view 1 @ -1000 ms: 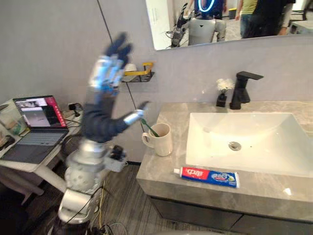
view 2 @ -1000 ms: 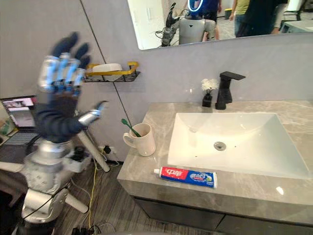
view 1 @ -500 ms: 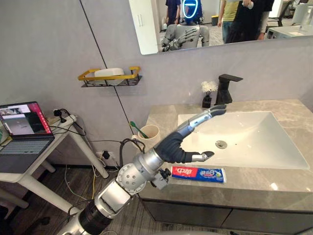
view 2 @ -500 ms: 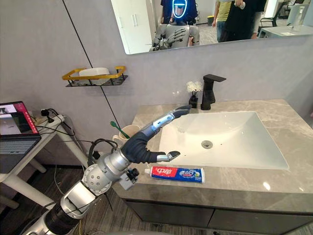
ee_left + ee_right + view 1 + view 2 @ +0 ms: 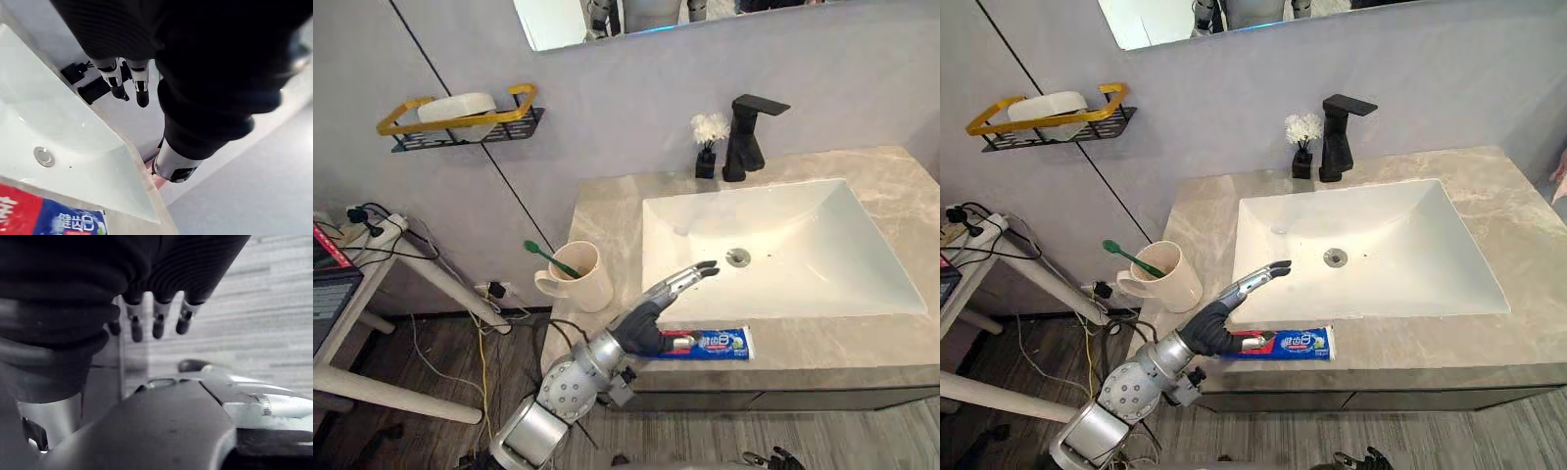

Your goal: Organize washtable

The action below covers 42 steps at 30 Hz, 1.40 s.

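At counter (image 5: 607, 211) front edge, left hand (image 5: 642, 327) hovered over toothpaste tube (image 5: 715, 342), fingers (image 5: 685, 280) straight, likely poised to grasp it; right hand (image 5: 157, 319) hung relaxed.

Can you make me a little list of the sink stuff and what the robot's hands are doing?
left hand: open, fingers straight, over the toothpaste's left end
right hand: open, floor showing past it
toothpaste: flat on the counter, in front of the sink
cup: left of the sink, toothbrush inside
faucet: behind the sink, flowers beside it
shelf: on the wall, soap on it
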{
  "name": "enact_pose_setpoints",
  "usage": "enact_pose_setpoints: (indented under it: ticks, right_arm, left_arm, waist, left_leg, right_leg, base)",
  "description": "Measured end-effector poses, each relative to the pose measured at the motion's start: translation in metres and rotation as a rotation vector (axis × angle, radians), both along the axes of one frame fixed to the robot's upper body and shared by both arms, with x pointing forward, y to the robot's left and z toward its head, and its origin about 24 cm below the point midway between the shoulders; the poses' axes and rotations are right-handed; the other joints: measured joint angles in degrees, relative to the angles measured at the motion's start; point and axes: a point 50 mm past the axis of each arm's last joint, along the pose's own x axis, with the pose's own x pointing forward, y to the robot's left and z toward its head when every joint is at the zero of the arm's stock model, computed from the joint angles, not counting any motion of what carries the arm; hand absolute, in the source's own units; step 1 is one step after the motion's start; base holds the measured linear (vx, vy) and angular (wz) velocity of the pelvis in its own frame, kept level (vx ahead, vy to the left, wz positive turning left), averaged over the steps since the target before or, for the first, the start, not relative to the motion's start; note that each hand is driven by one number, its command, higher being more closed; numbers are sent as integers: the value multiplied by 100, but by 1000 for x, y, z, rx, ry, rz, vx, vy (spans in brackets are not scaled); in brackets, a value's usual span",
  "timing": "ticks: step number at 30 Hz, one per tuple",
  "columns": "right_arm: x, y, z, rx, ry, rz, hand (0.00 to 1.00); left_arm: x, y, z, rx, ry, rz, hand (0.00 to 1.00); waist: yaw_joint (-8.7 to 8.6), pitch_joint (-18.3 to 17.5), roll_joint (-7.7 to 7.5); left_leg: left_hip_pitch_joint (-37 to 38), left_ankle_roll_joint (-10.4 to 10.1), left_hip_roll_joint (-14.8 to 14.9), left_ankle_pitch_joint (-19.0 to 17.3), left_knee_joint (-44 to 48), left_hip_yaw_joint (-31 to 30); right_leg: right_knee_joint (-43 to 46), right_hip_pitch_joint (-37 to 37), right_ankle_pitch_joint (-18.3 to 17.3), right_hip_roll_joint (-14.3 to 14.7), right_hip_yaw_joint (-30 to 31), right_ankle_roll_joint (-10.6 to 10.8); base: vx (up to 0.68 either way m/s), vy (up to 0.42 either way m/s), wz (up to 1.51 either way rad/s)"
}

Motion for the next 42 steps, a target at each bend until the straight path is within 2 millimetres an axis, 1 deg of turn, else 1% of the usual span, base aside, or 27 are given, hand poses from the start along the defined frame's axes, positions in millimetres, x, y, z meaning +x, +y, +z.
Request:
enact_pose_setpoints:
  ticks: [3,4,5,6,9,12,17,20,24,26,28,31,36,42]
  right_arm:
    - [1,0,0,-1,-4,2,0]
    - [-1,-1,0,2,-10,-25,0]
    - [-4,-2,0,0,-4,-35,0]
    - [-7,-4,0,-4,3,-39,0]
    - [-7,-5,1,-4,3,-43,0]
    - [-8,-5,0,0,4,-47,0]
    - [-9,-4,0,7,3,-45,0]
    - [-7,-4,0,10,-1,-41,0]
    - [-6,-2,1,12,-9,-37,0]
    - [-7,0,0,18,-7,-31,0]
    - [-8,3,-1,23,-5,-33,0]
    - [-10,5,-1,26,0,-29,0]
    - [-9,5,-1,15,-3,-29,0]
    - [-10,5,-1,12,1,-31,0]
  left_arm:
    - [-2,3,4,3,-15,-1,0]
    - [-9,29,6,39,-14,90,0]
    - [-12,37,6,62,-10,111,0]
    - [-14,38,6,75,-12,104,0]
    - [-19,39,1,76,19,107,0]
    - [-26,36,-7,91,55,107,0]
    - [-31,34,-13,128,77,97,0]
    - [-31,32,-21,167,95,85,0]
    - [-30,34,-42,263,143,93,0]
    - [-32,31,-56,326,156,98,0]
    - [-33,29,-63,358,155,108,0]
    - [-34,23,-67,387,113,104,0]
    - [-29,13,-69,412,67,60,0]
    - [-32,6,-70,414,47,22,0]
  waist:
    - [19,13,27]
    - [25,71,62]
    - [48,71,62]
    - [128,67,95]
    - [136,82,118]
    - [131,77,126]
    - [130,70,114]
    - [130,55,87]
    - [128,28,39]
    - [124,-12,-25]
    - [119,-42,-77]
    - [122,-81,-142]
    - [101,-84,-146]
    - [101,-89,-155]
  left_leg:
    - [-21,0,2,0,16,3]
    - [-2,-13,21,-102,181,13]
    - [24,-10,20,-114,196,3]
    - [27,-7,16,-120,197,-14]
    - [61,-7,14,-120,195,-30]
    - [92,-7,16,-119,194,-28]
    - [103,-7,19,-119,186,-24]
    - [131,-4,19,-116,168,-30]
    - [144,-4,16,-116,134,-31]
    - [145,-3,14,-114,110,-36]
    - [144,-3,11,-114,98,-36]
    - [138,-3,3,-113,80,-36]
    - [145,-12,2,-78,-21,-35]
    - [147,-13,1,-77,-76,-32]
  right_leg:
    - [0,3,0,3,6,0]
    - [-5,88,-4,15,40,-6]
    - [-9,129,-6,13,22,-9]
    - [-9,150,-7,9,-5,-10]
    - [-8,214,-8,10,-52,-10]
    - [1,230,-7,13,-41,-11]
    - [3,211,-6,16,-30,-10]
    - [-5,225,6,19,-40,-24]
    - [-24,218,8,19,-55,-26]
    - [-46,221,8,19,-80,-27]
    - [-61,221,9,18,-87,-28]
    - [-90,224,12,16,-102,-30]
    - [-127,203,16,25,-119,-31]
    - [-222,225,46,36,-137,-38]
  base:
    - [23,-1,-8]
    - [3,-2,-5]
    - [0,0,0]
    - [-26,4,16]
    - [-45,10,9]
    - [-45,4,-1]
    - [-32,4,-1]
    - [0,0,0]
    - [0,0,0]
    - [0,0,0]
    - [0,0,0]
    - [0,0,0]
    - [0,0,0]
    - [0,0,0]
